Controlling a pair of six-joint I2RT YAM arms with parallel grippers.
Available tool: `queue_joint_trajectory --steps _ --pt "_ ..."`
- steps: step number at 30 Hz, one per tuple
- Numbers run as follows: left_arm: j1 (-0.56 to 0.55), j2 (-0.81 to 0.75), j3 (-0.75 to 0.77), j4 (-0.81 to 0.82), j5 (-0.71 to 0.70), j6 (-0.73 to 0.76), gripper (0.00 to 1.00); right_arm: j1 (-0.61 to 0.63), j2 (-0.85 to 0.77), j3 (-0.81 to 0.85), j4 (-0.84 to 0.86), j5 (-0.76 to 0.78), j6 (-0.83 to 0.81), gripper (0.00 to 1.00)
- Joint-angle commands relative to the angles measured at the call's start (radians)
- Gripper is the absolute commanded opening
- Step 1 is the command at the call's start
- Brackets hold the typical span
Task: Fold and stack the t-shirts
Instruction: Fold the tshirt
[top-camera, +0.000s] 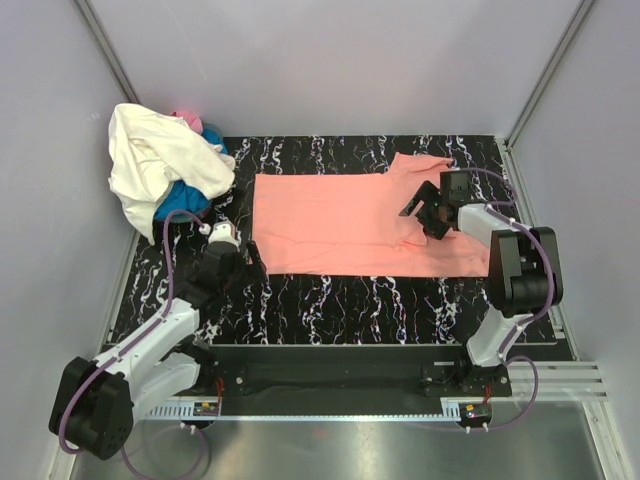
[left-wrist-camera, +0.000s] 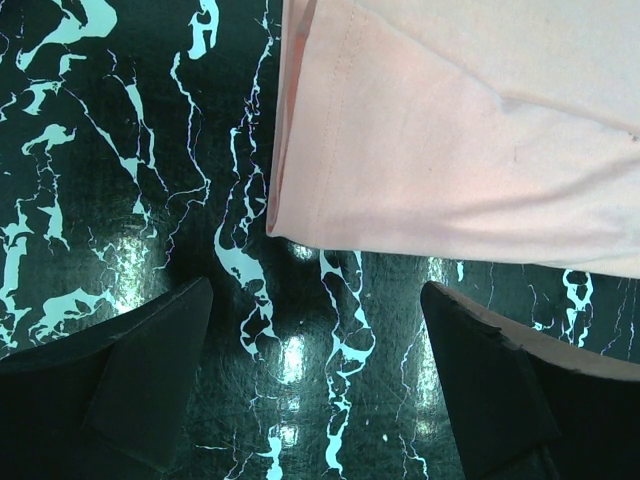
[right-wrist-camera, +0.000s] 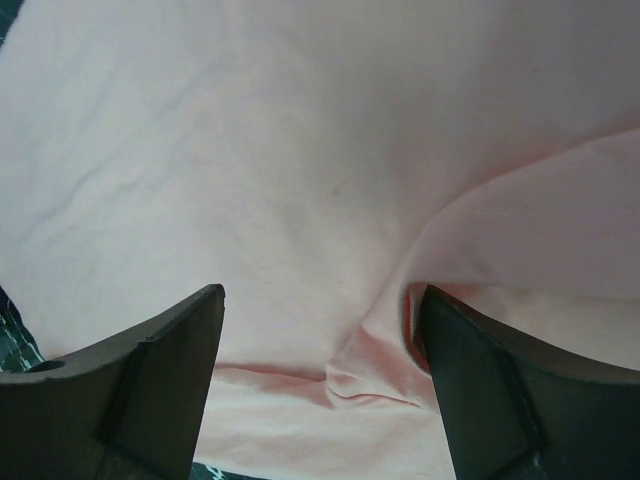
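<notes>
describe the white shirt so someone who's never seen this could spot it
Start at the black white-veined tabletop and go to its far left corner, where cloth is heaped. The crumpled cream-white cloth t-shirt lies on top, the only pale piece, over a bright blue shirt and beside a hot-pink scrap.

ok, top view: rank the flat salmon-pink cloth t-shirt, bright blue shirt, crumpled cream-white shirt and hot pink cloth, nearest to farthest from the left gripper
From the left gripper:
1. salmon-pink t-shirt, corner just to its right.
2. bright blue shirt, far-left.
3. cream-white shirt, crumpled over the blue.
4. hot pink cloth, behind both.
</notes>
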Motion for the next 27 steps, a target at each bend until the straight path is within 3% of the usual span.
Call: queue_joint_trajectory --steps 1,18,25,27 --pt "-0.006 0.008 0.036 0.035 -0.028 0.017 0.92 0.027 0.032 0.080 -0.004 0.014 0.005 0.86" --pt "-0.006 0.000 0.035 0.031 -0.028 0.019 0.92 0.073 0.328 0.475 -0.145 0.041 -0.012 0.85" --pt "-0.008 0.000 0.033 0.030 -0.025 0.017 0.92 0.083 0.362 0.603 -0.350 0.239 -0.038 0.88" --pt "-0.008 -0.001 0.033 0.031 -0.023 0.019 0.92 0.105 0.362 0.641 -0.401 0.379 -0.053 0.91"
